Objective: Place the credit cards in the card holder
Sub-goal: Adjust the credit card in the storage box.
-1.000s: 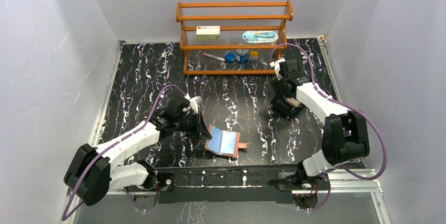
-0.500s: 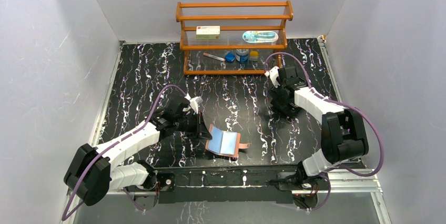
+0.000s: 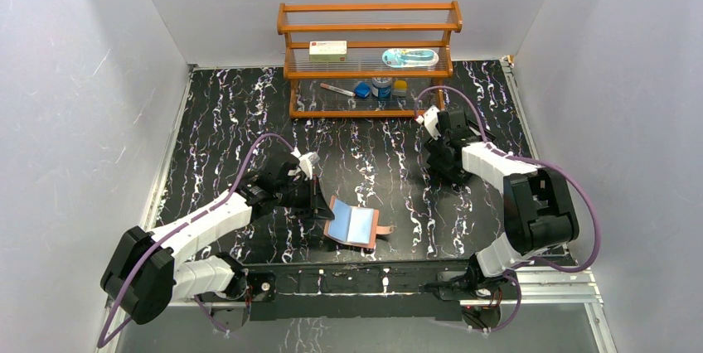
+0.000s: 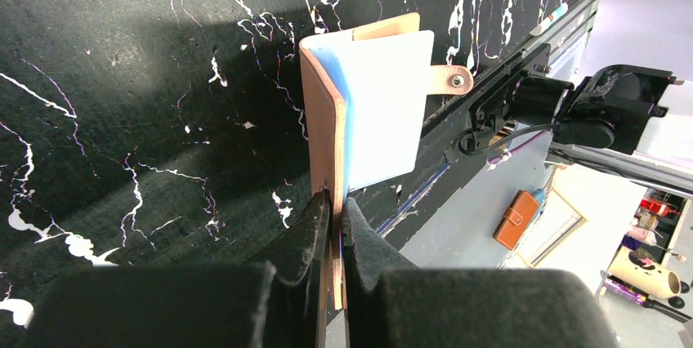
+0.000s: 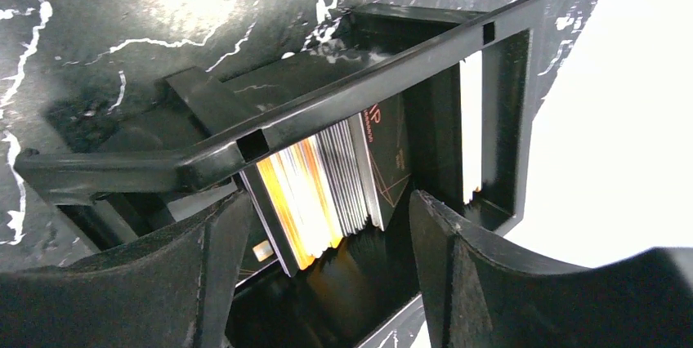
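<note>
My right pincer (image 5: 327, 205) hangs over the black tray (image 5: 343, 111) with its jaws set wide apart, nothing between them yet. The credit cards (image 5: 315, 193) stand on edge inside the tray, packed in a tight row, orange-yellow edges at one end and grey-white ones at the other, with a dark card leaning against that end. A bar of the tray's frame crosses just above the row.

The step in hand, as I judge it, is taking one card out. My fingers now straddle the whole row, so closing here would clamp the full pack or nothing. I should shift towards one end of the row inside the tray, narrow the jaws before going down, and slip one fingertip (image 5: 221, 242) behind the outermost card only. The bar leaves little room, so I should descend on the side of it where the card tops show, pinch the top edge, and lift straight up so the card does not catch the frame.

Well apart from the tray, towards my left arm's side, the card holder (image 3: 355, 224) is held open above the tabletop (image 3: 232, 121), sleeves showing. My left pincer (image 4: 331, 201) is clamped on its leather edge, steadying it.
</note>
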